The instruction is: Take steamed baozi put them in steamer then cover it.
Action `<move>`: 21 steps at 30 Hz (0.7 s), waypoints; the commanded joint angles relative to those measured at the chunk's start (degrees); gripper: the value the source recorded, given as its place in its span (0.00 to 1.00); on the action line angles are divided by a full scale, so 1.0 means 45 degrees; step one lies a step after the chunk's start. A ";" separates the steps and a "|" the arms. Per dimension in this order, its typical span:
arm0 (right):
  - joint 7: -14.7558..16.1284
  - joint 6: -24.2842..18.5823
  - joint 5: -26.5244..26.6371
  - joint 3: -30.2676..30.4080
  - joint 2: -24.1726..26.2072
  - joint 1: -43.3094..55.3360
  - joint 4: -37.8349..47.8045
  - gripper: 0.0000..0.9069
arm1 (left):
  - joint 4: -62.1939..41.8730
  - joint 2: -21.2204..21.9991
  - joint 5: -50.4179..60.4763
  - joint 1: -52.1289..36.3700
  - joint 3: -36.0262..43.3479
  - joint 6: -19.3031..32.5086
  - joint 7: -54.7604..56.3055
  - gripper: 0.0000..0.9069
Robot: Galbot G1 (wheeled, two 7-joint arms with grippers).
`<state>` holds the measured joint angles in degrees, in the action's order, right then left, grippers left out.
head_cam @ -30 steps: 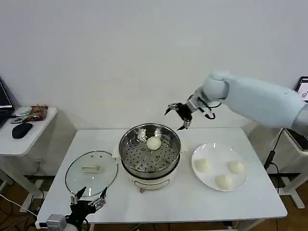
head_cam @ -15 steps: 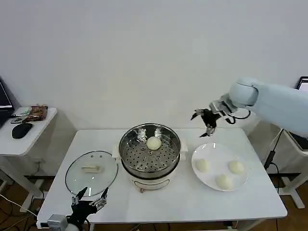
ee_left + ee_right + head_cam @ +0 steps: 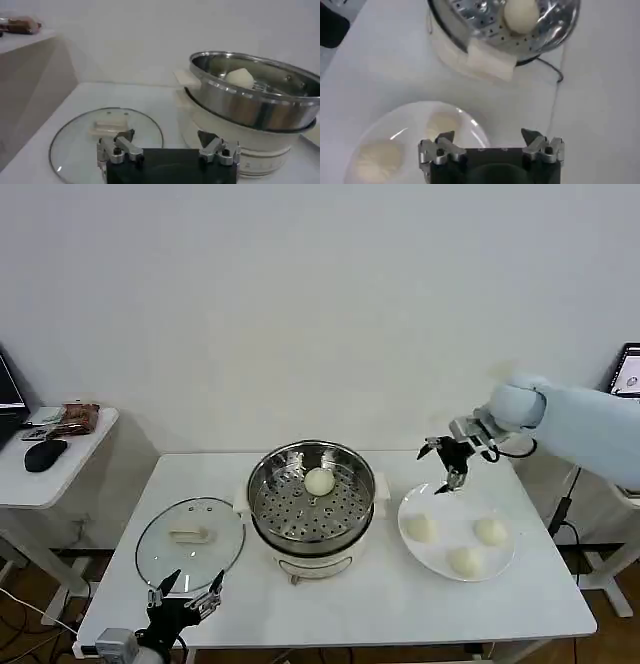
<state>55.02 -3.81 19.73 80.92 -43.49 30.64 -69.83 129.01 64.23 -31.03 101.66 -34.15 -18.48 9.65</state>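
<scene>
The shiny steamer [image 3: 311,499] [image 3: 255,90] [image 3: 505,22] stands mid-table on its white pot base. One baozi [image 3: 319,481] [image 3: 240,78] [image 3: 521,12] lies inside it. Three more baozi [image 3: 420,528] [image 3: 490,531] [image 3: 465,560] rest on the white plate [image 3: 445,494] to its right. My right gripper [image 3: 446,465] [image 3: 487,135] hovers open and empty above the plate's back edge. The glass cover [image 3: 190,541] [image 3: 106,137] lies flat on the table left of the steamer. My left gripper [image 3: 183,595] [image 3: 167,137] waits open at the table's front left, just before the cover.
A side table [image 3: 60,454] with a mouse and a snack packet stands at the far left. The pot's cord [image 3: 559,75] trails over the table behind the steamer. Bare table surface lies along the front edge.
My right gripper has swung from behind the steamer rightward and down to the plate's back edge, still open and empty. The left arm has not moved.
</scene>
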 commanded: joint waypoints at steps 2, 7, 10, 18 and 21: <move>0.0190 0.0024 -0.0637 -0.0613 -0.0325 -0.1643 0.0787 1.00 | 0.0020 -0.0001 0.0014 0.0042 -0.0031 -0.0003 -0.0006 1.00; 0.0343 -0.0058 -0.0762 -0.0949 -0.0611 -0.2137 0.1300 1.00 | 0.0084 0.0001 0.0024 0.0050 -0.0085 -0.0004 -0.0014 1.00; 0.0417 -0.0080 -0.0878 -0.0975 -0.0712 -0.2320 0.1416 1.00 | 0.0167 -0.0001 0.0023 0.0067 -0.0124 -0.0002 -0.0024 1.00; 0.0442 -0.0122 -0.1223 -0.1315 -0.0957 -0.2826 0.1936 1.00 | 0.0360 -0.0021 0.0031 0.0174 -0.0134 -0.0008 -0.0042 1.00; 0.0476 -0.0119 -0.1250 -0.1424 -0.1032 -0.2932 0.2093 1.00 | 0.0490 -0.0010 0.0058 0.0214 -0.0095 -0.0018 -0.0061 1.00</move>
<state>56.92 -4.29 15.19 75.69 -47.58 19.72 -62.37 130.90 64.16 -30.75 102.53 -34.62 -18.55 9.39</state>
